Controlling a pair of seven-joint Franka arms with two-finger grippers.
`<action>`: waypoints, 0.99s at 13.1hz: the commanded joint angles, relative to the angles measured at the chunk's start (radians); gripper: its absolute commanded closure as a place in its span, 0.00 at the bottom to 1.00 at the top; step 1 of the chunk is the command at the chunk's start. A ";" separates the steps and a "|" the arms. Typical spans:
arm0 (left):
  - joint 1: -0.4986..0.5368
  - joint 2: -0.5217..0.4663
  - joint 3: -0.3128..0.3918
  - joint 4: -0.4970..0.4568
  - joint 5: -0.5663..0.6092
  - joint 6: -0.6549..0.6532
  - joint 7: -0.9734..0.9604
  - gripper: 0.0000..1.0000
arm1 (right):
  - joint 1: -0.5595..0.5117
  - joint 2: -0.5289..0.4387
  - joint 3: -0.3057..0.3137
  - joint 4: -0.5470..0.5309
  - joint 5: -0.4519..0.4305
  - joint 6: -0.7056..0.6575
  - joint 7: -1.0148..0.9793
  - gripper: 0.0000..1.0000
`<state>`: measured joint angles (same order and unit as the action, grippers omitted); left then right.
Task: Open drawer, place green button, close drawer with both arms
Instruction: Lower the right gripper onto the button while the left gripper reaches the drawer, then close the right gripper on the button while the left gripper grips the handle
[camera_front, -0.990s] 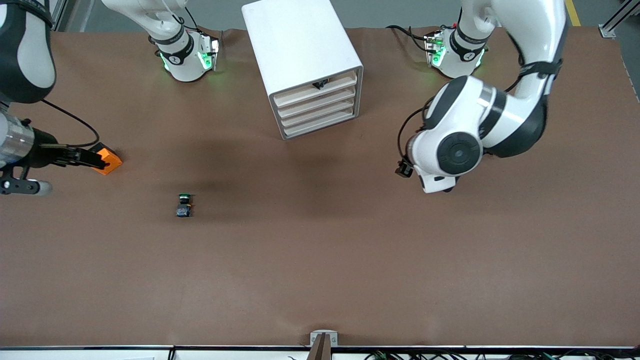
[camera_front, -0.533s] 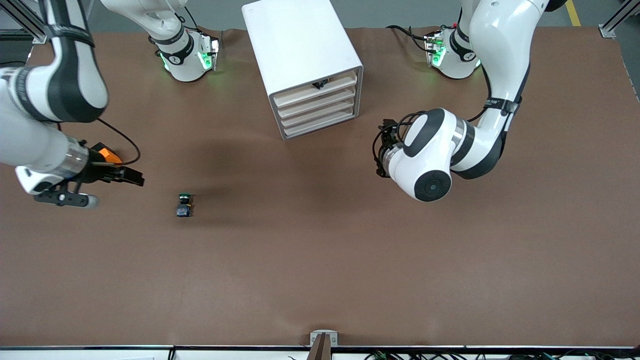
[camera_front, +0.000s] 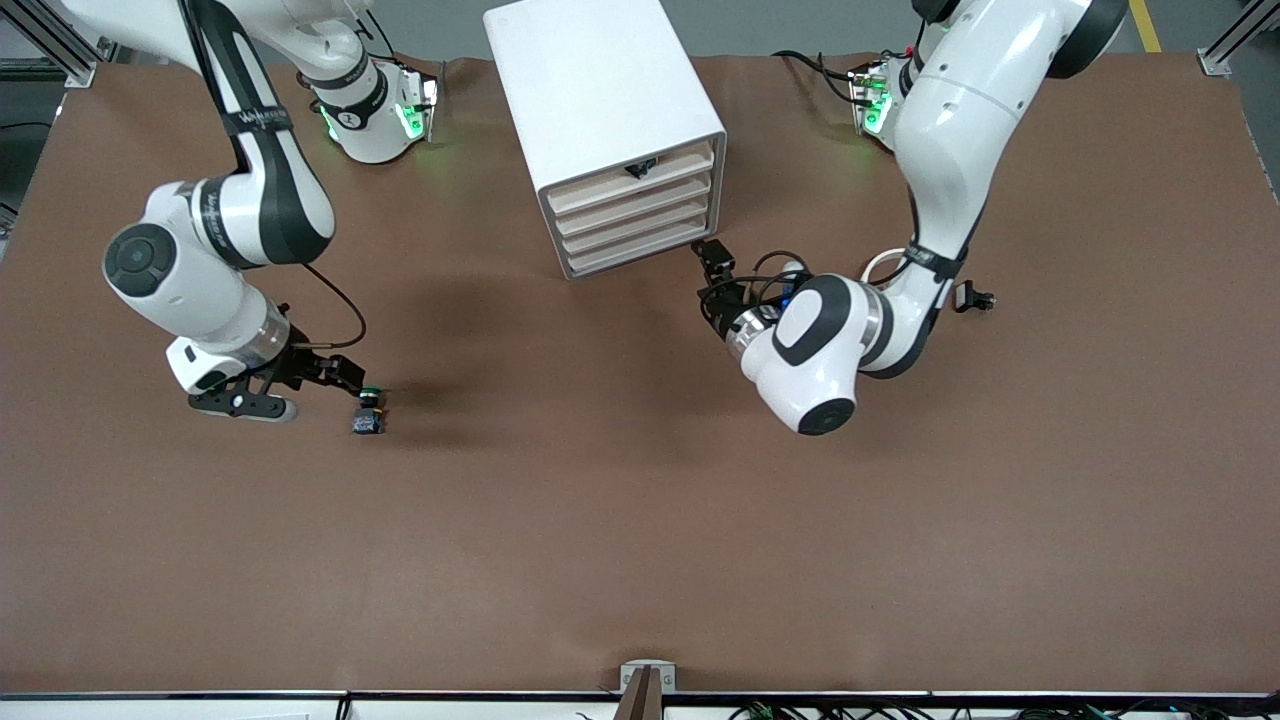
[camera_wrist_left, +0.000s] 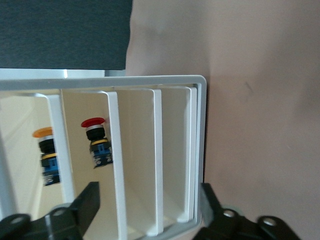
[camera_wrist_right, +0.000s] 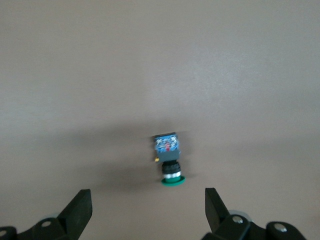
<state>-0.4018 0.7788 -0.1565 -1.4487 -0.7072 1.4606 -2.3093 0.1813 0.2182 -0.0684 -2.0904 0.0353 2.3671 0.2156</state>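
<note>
With fingers spread, the right gripper (camera_front: 345, 375) is coming down above the button (camera_front: 368, 411), still well clear of it, while the spread left gripper (camera_front: 712, 258) is nearing the cabinet (camera_front: 600, 110).

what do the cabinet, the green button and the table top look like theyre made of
Cabinet: probably painted metal or plastic; smooth matte white walls with rounded edges. Its drawer fronts look cream, maybe plastic.

Button: likely moulded plastic; green cap, silvery collar that may be metal, black-and-blue blocky body.

Table: brown matte covering, possibly paper or a thin mat; it shows faint creases.
</note>
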 joint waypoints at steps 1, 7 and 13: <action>-0.089 0.046 0.017 0.021 -0.017 -0.011 -0.090 0.20 | -0.008 0.097 -0.002 0.006 -0.037 0.098 -0.008 0.00; -0.137 0.097 0.015 0.022 -0.024 -0.006 -0.093 0.32 | 0.003 0.253 -0.001 0.033 -0.041 0.222 -0.013 0.00; -0.198 0.114 0.015 0.019 -0.066 0.067 -0.098 0.51 | -0.005 0.320 -0.001 0.043 -0.041 0.291 -0.036 0.00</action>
<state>-0.5791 0.8794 -0.1522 -1.4463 -0.7495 1.5211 -2.3940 0.1832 0.5184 -0.0711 -2.0743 0.0120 2.6580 0.1846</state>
